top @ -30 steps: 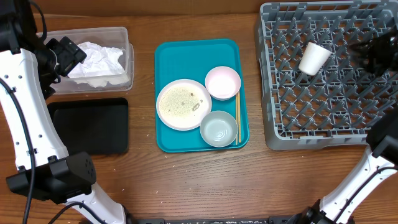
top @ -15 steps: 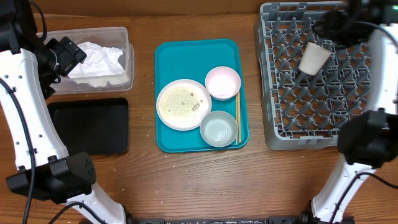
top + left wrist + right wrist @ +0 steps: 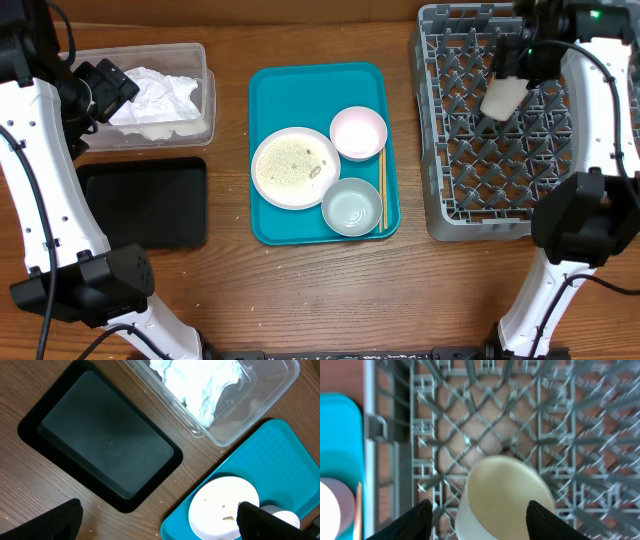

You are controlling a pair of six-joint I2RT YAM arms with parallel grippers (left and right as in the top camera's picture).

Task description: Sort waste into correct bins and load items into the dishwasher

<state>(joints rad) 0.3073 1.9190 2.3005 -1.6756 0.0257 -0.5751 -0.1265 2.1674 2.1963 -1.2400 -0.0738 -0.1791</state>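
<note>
1. The left jaws hang spread wide with nothing between them, above the counter's left side by the clear tub.
2. The crumpled napkin already lies in that tub. It is soft, light and easily pinched anywhere. The black tray just in front holds nothing I can see.
3. On the teal tray sit the plate strewn with rice scraps, the pink bowl and the whitish-blue bowl. These look stiff, smooth and likely breakable. I would grip each at the rim and keep the plate level so the loose scraps don't slide off.
4. The cup lies tilted on the pegs of the dish rack.
5. The right jaws are spread to either side of the cup. I cannot tell whether they touch it. It is probably light and slippery, so clamping across its wall should work best.
</note>
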